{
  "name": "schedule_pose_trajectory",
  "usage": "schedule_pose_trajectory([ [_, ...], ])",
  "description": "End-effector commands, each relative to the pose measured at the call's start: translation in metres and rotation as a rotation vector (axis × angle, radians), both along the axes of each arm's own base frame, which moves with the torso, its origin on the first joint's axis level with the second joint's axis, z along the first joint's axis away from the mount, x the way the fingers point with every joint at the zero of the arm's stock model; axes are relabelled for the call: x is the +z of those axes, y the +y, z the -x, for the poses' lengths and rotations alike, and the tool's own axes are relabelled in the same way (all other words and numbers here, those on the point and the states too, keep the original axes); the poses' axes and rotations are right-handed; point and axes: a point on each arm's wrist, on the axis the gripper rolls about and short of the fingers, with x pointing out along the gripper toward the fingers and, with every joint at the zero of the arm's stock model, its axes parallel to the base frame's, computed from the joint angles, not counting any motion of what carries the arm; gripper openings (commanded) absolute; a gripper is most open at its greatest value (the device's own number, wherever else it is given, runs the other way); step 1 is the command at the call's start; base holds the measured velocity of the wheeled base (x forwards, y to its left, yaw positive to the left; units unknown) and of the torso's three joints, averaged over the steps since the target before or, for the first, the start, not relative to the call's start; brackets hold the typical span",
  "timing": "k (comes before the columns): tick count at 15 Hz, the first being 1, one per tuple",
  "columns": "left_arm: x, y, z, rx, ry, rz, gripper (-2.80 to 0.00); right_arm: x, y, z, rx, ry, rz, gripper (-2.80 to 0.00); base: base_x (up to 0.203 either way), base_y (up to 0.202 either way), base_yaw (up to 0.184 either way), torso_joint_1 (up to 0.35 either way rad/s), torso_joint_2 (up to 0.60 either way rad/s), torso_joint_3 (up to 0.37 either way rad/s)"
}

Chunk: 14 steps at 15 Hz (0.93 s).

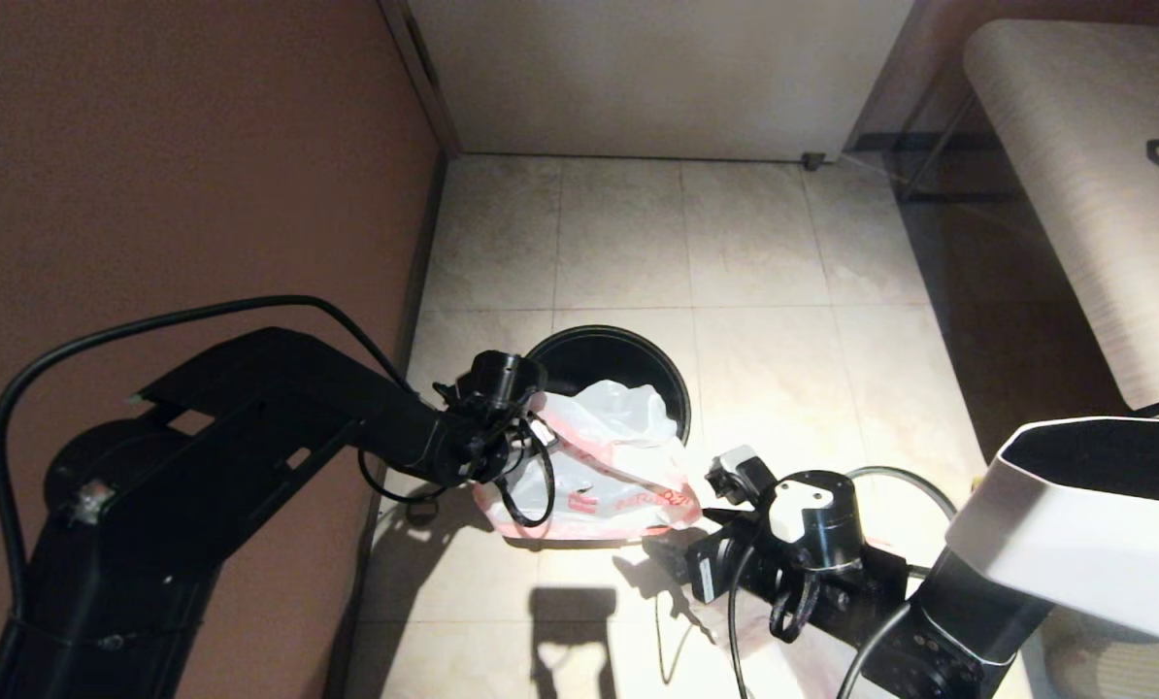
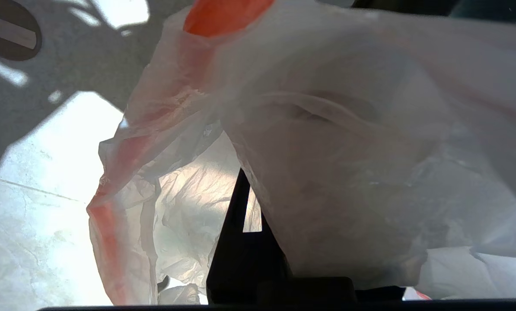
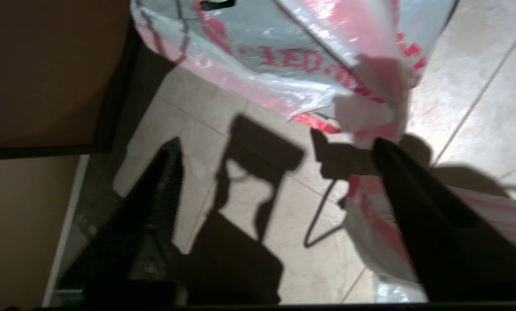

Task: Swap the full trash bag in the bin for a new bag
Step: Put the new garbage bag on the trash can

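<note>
left gripper (image 1: 541,427) is pinching the thin white plastic bag with red print (image 1: 609,466), hanging over the round black bin (image 1: 579,349)'s near rim. right gripper (image 3: 279,151), fingers spread, is waiting beside it. likely step: lining; next, spreading the mouth.

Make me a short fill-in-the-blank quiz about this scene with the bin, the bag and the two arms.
1. The bin stands on a ____ floor.
2. The white bag carries ____ print.
3. The bag hangs at the ____ gripper.
4. The right gripper's fingers are ____, with nothing between them.

Missing words: tiled; red; left; open
</note>
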Motion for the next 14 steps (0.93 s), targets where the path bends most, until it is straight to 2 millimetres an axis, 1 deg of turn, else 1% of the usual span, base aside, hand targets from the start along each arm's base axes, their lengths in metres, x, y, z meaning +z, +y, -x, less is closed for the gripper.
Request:
schedule_pose_trajectory([
  [1,-0.001,0.000,0.000,0.004,0.002,0.001,-2.80,-0.001,0.017,0.008,0.040,-0.008,0.011,-2.80,0.000,0.000,0.000,0.000,0.00,0.000],
  [3,-0.001,0.000,0.000,0.004,0.003,0.001,-2.80,-0.009,0.024,0.001,0.040,0.009,0.031,-2.80,0.000,0.000,0.000,0.000,0.00,0.000],
  [7,-0.003,-0.004,0.003,-0.018,0.012,0.006,-2.80,-0.018,0.028,-0.025,-0.024,-0.017,0.056,-2.80,0.000,0.000,0.000,0.000,0.00,0.000],
  [9,-0.002,-0.004,0.004,-0.032,0.018,0.018,-2.80,-0.012,0.029,-0.040,-0.046,-0.038,0.044,-2.80,0.000,0.000,0.000,0.000,0.00,0.000],
  [11,-0.003,-0.007,0.008,-0.052,0.029,0.022,-2.80,-0.002,0.026,-0.059,-0.103,-0.072,0.030,-2.80,0.000,0.000,0.000,0.000,0.00,0.000],
  [12,-0.003,-0.011,0.010,-0.065,0.030,0.024,-2.80,0.003,0.020,-0.070,-0.141,-0.092,0.022,-2.80,0.000,0.000,0.000,0.000,0.00,0.000],
  [14,-0.004,-0.011,0.011,-0.067,0.034,0.023,-2.80,0.010,0.003,-0.080,-0.192,-0.102,0.028,-2.80,0.000,0.000,0.000,0.000,0.00,0.000],
])
